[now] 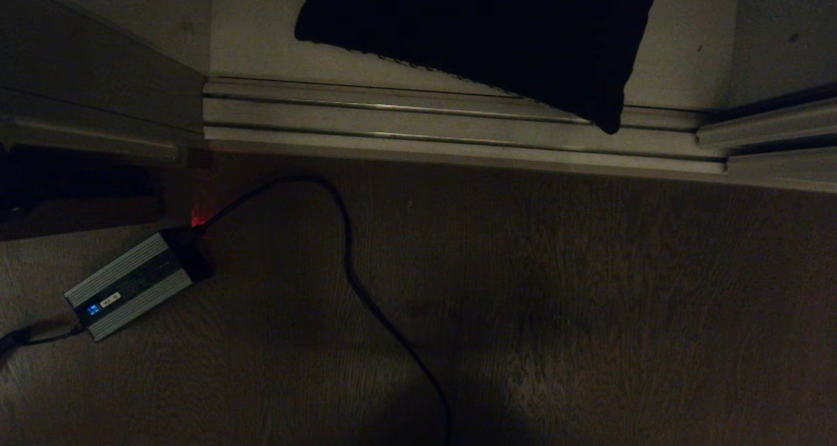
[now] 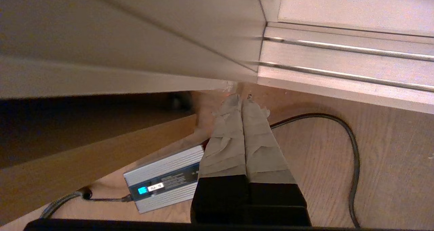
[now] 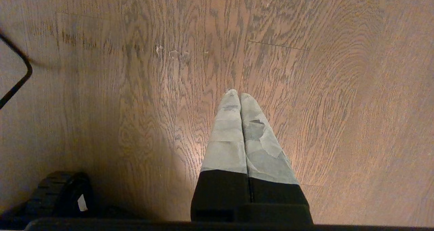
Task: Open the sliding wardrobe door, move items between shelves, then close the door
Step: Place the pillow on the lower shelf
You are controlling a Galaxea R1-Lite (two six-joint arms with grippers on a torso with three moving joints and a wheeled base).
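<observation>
Cushion (image 1: 484, 31), a dark shape at the frame's top centre, lies on the wardrobe's bottom shelf (image 1: 255, 34), one corner overhanging the floor track (image 1: 458, 129), up and right of the nearer left gripper (image 2: 244, 97), jaws pressed together and empty; right gripper (image 3: 240, 95) likewise, above bare floor (image 3: 339, 88)

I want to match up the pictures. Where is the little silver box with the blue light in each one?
Head view: silver box lies on the wood floor, lower left.
Left wrist view: silver box just beside the shut left hand.
Right wrist view: not in it.
Shared landmark: the black cable.
</observation>
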